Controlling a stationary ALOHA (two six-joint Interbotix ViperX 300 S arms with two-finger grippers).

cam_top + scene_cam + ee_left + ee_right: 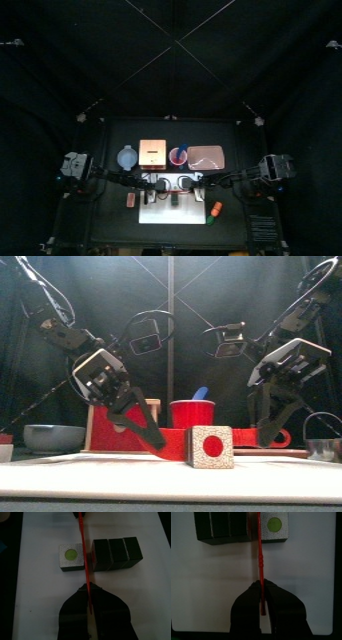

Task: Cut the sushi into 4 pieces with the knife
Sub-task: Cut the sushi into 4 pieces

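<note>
The dark green sushi roll lies on the white cutting board. One end piece with a green centre stands apart from the other three joined blocks. The thin red knife stands on edge in the gap between them. My left gripper is shut on one end of the knife. My right gripper is shut on the other end of the knife, with the single piece and the blocks either side of the blade. In the front view the roll's near end face shows between both grippers.
Behind the board stand the blue-grey bowl, the wooden box, the red cup holding a blue knife, and the pink tray. A metal cutter sits at the right. A small orange and green toy lies front right.
</note>
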